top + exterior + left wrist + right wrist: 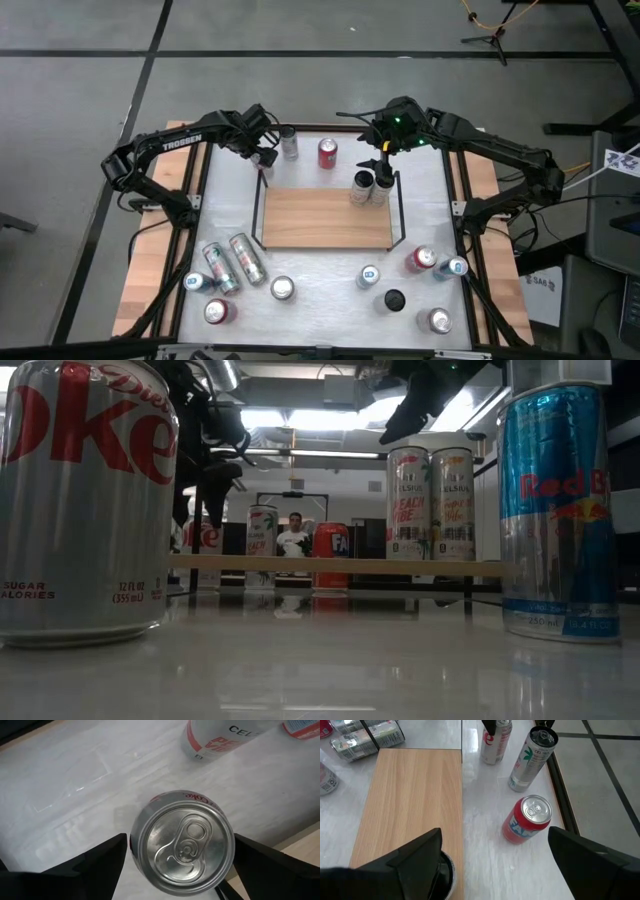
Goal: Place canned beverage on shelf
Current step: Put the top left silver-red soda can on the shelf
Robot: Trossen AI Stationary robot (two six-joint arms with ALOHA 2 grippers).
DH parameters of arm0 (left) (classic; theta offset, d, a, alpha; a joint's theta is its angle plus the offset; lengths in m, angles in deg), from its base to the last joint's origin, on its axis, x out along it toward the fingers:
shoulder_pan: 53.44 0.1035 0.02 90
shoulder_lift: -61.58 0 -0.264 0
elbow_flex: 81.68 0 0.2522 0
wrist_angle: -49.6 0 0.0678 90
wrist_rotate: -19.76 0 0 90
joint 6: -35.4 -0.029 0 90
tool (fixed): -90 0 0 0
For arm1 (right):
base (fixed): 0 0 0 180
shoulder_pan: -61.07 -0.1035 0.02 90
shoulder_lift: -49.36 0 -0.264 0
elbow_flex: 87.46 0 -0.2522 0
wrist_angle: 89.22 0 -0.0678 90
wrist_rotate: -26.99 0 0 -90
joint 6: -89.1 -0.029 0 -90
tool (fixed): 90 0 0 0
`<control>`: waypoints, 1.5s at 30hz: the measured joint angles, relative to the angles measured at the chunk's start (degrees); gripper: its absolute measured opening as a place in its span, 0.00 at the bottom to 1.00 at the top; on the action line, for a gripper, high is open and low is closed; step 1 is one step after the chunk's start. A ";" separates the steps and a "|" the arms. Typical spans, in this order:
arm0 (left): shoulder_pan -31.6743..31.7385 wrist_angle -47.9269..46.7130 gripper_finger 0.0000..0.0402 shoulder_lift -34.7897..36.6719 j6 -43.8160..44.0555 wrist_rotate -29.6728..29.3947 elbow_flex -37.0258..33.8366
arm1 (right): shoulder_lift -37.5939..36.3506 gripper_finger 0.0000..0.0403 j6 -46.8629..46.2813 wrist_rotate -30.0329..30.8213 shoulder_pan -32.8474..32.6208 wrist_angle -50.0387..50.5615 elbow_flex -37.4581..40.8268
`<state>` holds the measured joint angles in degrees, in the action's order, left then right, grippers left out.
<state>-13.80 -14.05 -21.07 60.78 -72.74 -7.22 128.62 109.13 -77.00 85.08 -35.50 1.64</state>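
Coke can [182, 842] stands on the table just off the shelf's [325, 222] far left corner, between the open fingers of the left gripper [264, 156]. Next, I judge, comes closing and lifting it. Right gripper [383, 172] hovers open above two cans [370, 187] at the shelf's far right corner.

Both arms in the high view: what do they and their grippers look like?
Both are dark, jointed arms. The left arm carries white TROSSEN lettering; the right arm shows a small green light near its wrist. Black cables trail from their bases. The left gripper and right gripper each have two dark, wedge-shaped fingers.
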 joint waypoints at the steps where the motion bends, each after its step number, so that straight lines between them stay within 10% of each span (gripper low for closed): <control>1: 0.00 0.00 0.84 0.00 0.02 0.00 0.00 | 0.00 0.89 0.00 -0.01 0.00 0.00 0.00; 32: 0.20 0.89 0.72 -4.42 7.54 -0.15 0.22 | 0.00 0.89 0.00 -0.01 0.02 0.02 0.00; 45: 1.38 -3.51 0.71 -4.52 9.01 0.18 13.11 | 0.00 0.89 -0.02 0.00 0.02 0.03 0.00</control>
<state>-12.42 -17.56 -25.60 69.79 -72.56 5.90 128.62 109.11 -76.99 85.10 -35.47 1.64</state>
